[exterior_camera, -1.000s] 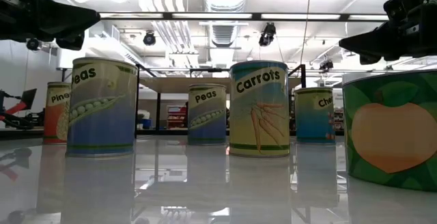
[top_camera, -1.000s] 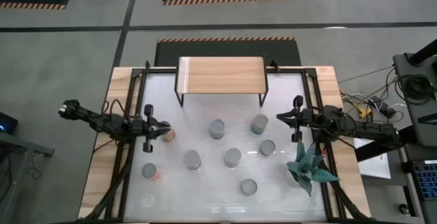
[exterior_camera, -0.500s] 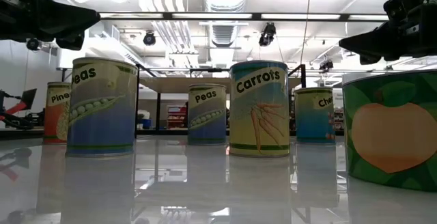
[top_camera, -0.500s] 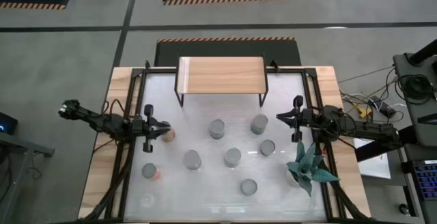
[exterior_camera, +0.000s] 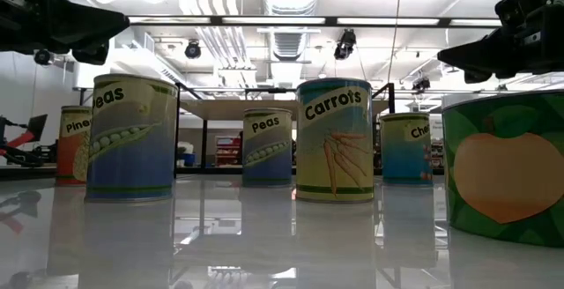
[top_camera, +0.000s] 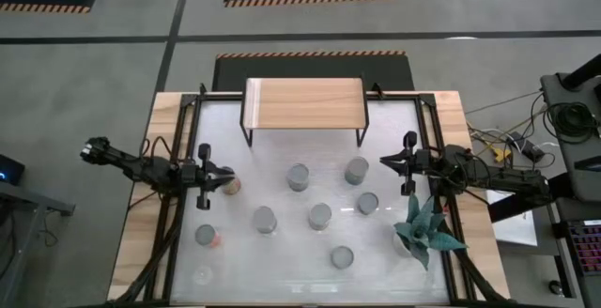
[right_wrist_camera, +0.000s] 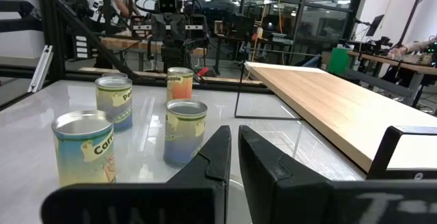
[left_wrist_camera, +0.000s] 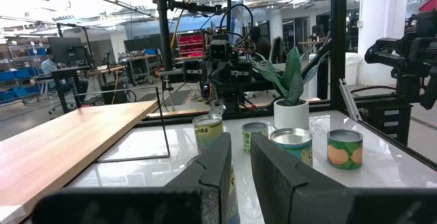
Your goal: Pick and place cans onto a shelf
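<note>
Both my grippers hang empty over the table, fingers nearly together.

My left gripper (top_camera: 228,178) hangs at the table's (top_camera: 282,270) left side with only a narrow slit between its fingers (left_wrist_camera: 215,169), holding nothing, just beside an orange-labelled can (top_camera: 232,186). My right gripper (top_camera: 385,161) hangs at the right side, its fingers likewise almost closed and empty. Between them the cans (top_camera: 319,216) stand scattered on the white top. The shelf (top_camera: 303,103) stands bare at the far edge. A potted plant (top_camera: 423,230) sits near my right arm.
</note>
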Robot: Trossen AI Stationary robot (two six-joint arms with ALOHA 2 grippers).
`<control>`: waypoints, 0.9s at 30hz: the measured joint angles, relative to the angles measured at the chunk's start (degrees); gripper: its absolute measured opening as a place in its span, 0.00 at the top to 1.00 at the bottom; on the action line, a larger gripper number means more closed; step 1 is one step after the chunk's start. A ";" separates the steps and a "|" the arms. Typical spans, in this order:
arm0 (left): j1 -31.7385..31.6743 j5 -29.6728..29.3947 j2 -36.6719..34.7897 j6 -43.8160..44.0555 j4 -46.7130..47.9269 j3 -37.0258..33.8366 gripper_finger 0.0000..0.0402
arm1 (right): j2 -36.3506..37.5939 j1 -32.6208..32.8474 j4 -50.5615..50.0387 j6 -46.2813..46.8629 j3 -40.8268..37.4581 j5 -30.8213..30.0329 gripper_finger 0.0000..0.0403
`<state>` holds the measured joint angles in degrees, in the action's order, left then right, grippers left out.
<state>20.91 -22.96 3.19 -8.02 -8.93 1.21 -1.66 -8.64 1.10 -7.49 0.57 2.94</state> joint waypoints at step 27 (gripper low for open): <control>0.02 -0.02 0.01 -0.25 -1.24 0.00 0.90 | -0.01 -0.02 0.08 -0.83 -0.01 -0.04 0.96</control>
<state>20.93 -22.98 3.20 -8.26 -10.17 1.21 -1.67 -8.66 1.18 -8.32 0.56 2.90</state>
